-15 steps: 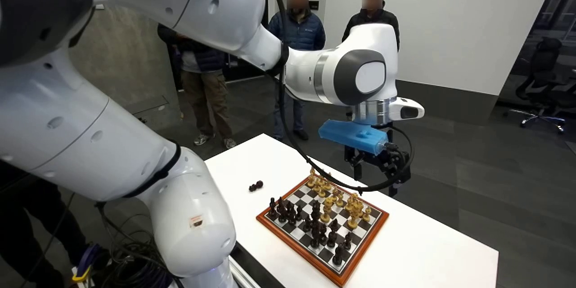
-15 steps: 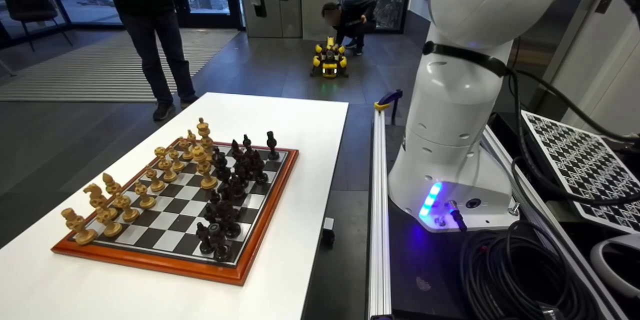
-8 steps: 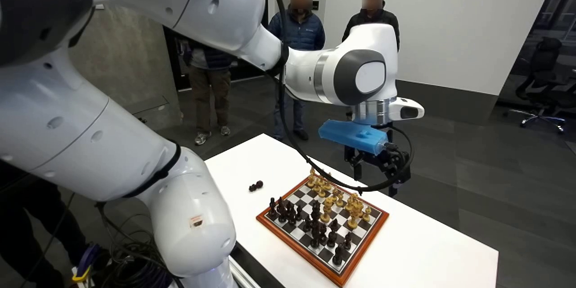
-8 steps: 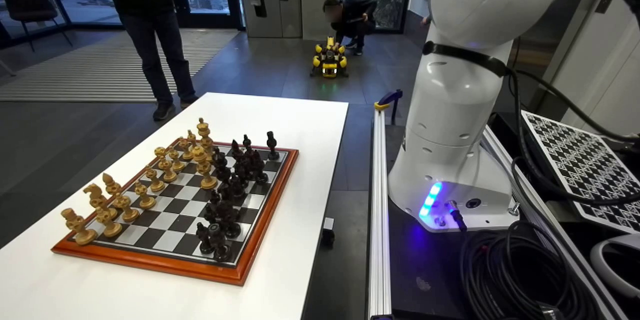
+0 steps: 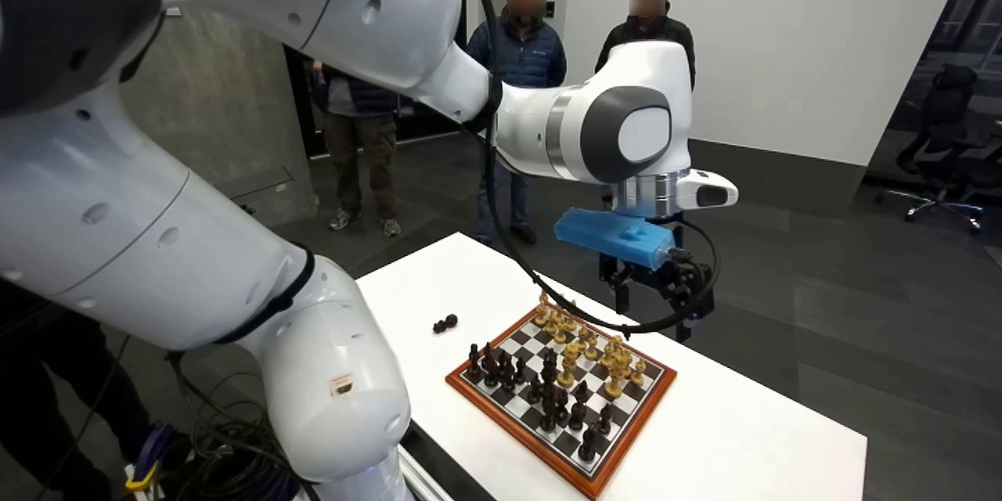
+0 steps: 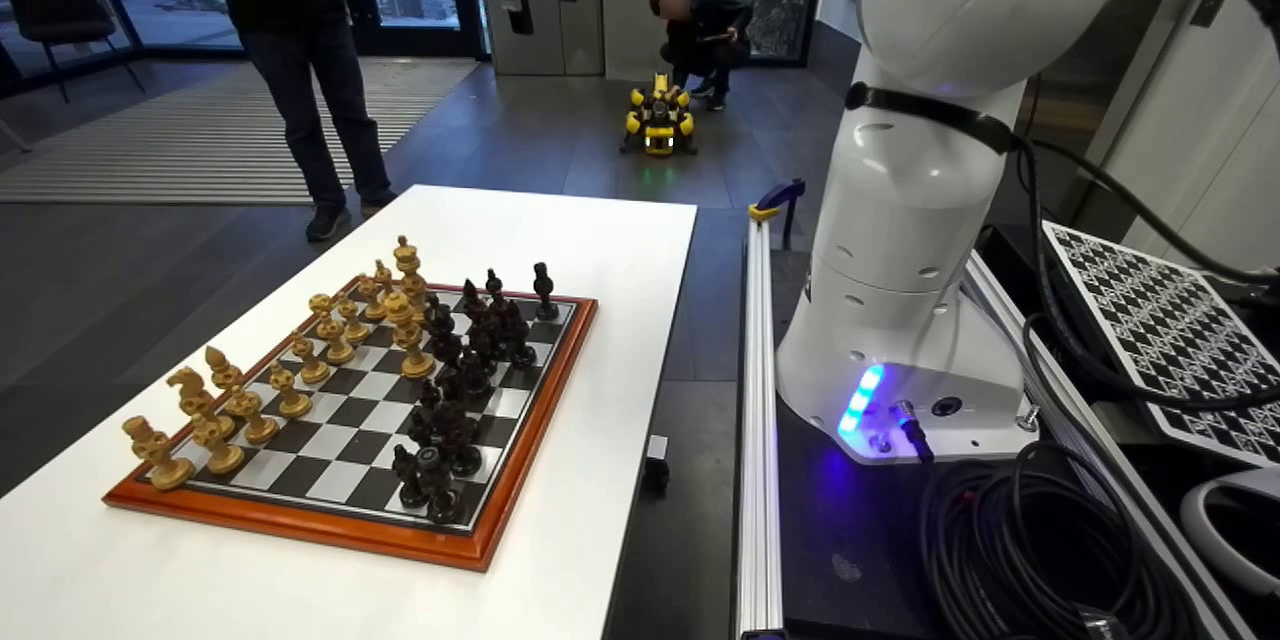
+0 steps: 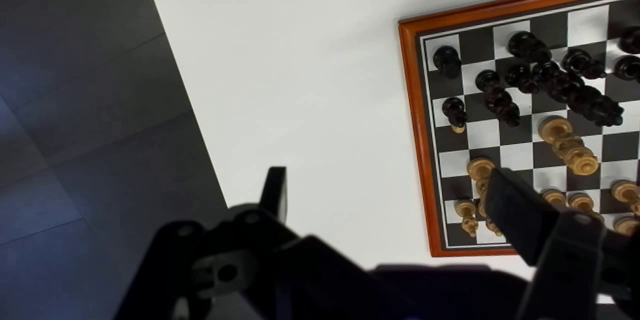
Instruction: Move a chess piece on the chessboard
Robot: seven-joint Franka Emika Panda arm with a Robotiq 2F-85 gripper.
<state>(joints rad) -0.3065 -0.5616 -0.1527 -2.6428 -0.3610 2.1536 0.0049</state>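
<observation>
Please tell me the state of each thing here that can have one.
Gripper: open, empty
Chessboard: flat on the table
Light pieces: upright
Dark pieces on chessboard: upright
Loose dark piece: off chessboard, apparently lying down
Arm base light: lit blue
Yellow robot: front lights lit

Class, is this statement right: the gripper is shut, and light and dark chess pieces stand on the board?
No: the wrist view shows the gripper open, its fingers wide apart. But light chess pieces and dark chess pieces do stand on the board.
</observation>
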